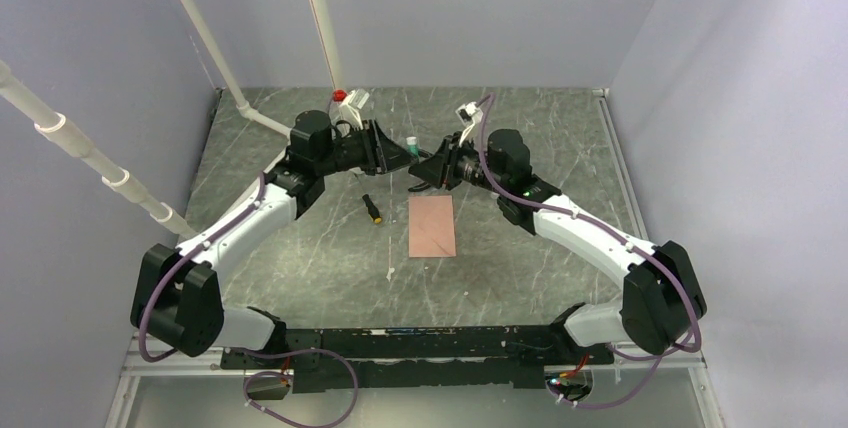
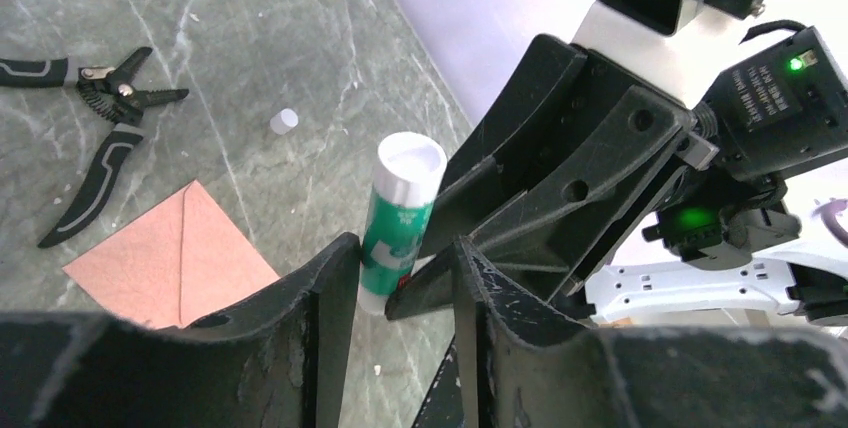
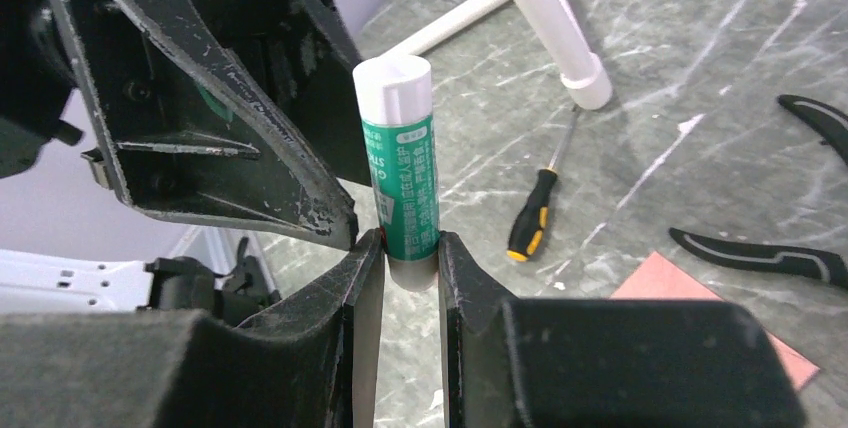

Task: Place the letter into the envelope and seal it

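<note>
The pinkish-brown envelope [image 1: 432, 227] lies flat on the table in front of both grippers. A square corner of it shows in the left wrist view [image 2: 170, 263], and a corner shows in the right wrist view [image 3: 690, 288]. The letter does not show as a separate sheet. My right gripper [image 3: 410, 248] is shut on the base of a green-and-white glue stick [image 3: 405, 168] and holds it above the table. My left gripper [image 2: 405, 248] is open. Its jaws stand around the stick's lower part [image 2: 395, 238], one finger against it. The two grippers meet behind the envelope [image 1: 410, 158].
A black-and-yellow screwdriver [image 1: 372, 209] lies left of the envelope. Black pliers [image 2: 100, 138] and a small white cylinder [image 2: 284, 121] lie on the marble table. A white pipe [image 1: 250, 113] slants down at the back left. Grey walls enclose the table.
</note>
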